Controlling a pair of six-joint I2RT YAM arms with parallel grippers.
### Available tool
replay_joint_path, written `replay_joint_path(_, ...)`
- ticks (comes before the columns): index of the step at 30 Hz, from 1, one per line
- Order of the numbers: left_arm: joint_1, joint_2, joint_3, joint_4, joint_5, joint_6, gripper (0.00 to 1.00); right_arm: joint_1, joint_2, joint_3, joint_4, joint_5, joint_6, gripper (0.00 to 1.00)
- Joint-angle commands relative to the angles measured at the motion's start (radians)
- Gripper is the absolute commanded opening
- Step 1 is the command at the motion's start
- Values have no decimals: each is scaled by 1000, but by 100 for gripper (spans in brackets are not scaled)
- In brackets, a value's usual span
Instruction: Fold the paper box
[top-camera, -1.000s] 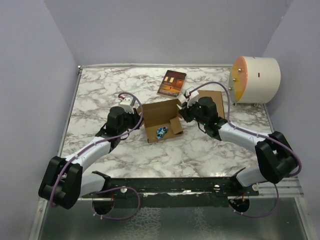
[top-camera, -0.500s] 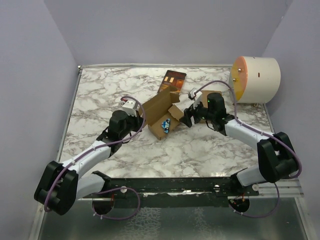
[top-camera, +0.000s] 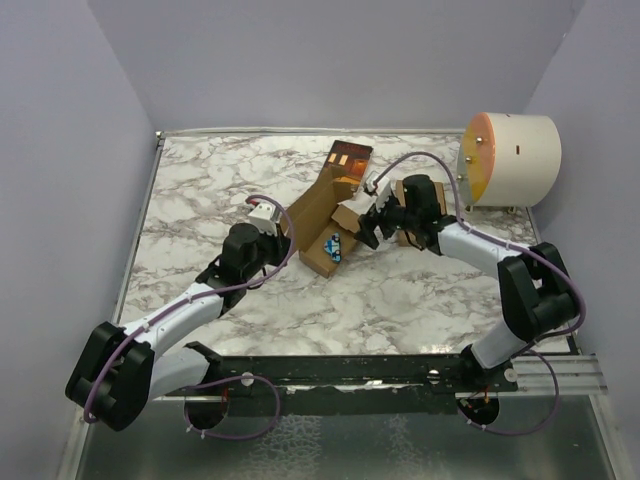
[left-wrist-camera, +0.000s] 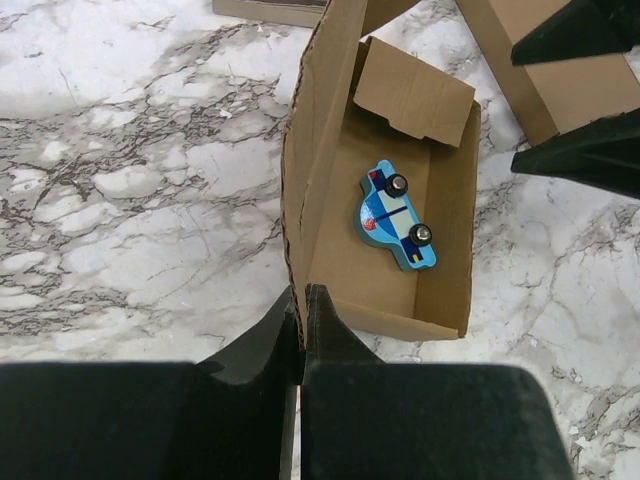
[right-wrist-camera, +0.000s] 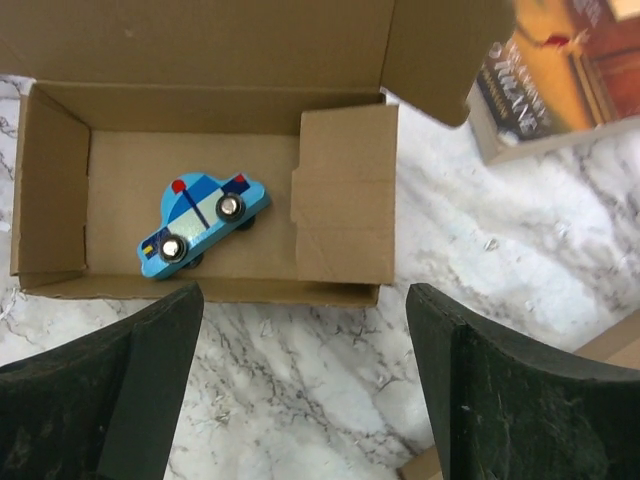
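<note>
The paper box (top-camera: 318, 222) is an open brown carton in the middle of the table, turned at an angle, with its tall lid panel (left-wrist-camera: 318, 130) standing up. A blue toy car (left-wrist-camera: 397, 215) lies on its side inside it. My left gripper (top-camera: 283, 234) is shut on the near end of that panel (left-wrist-camera: 303, 300). My right gripper (top-camera: 366, 228) hangs open just right of the box, its jaws wide over bare marble (right-wrist-camera: 303, 318) in front of the box's wall (right-wrist-camera: 200, 290). A short side flap (right-wrist-camera: 345, 195) is folded inward beside the car (right-wrist-camera: 203, 225).
A dark red-brown book (top-camera: 345, 165) lies behind the box. A bigger flat brown carton (top-camera: 428, 192) sits under my right arm. A white drum with an orange face (top-camera: 510, 158) stands at the back right. Purple walls enclose the marble table (top-camera: 200, 190).
The right gripper has opened and let go of the box's side flap. The left gripper, still shut on the box, has turned it to an angle and its lid panel now stands up.
</note>
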Motion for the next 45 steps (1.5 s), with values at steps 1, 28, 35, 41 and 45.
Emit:
replay_joint_path(1, -4, -9, 15, -21, 32, 27, 0, -26, 13, 96, -52, -92, -128, 84)
replay_joint_path(28, -4, -13, 19, -25, 72, 49, 0, -52, 402, 444, -250, -235, -231, 45)
replay_joint_path(35, -4, -14, 24, -24, 79, 52, 0, -44, 419, 424, -249, -204, -257, 31)
replay_joint_path(41, -4, -23, 28, -30, 94, 56, 0, -33, 393, 367, -236, -144, -270, 14)
replay_joint_path(45, -4, -28, 28, -30, 114, 58, 0, -9, 345, 297, -202, -38, -257, 1)
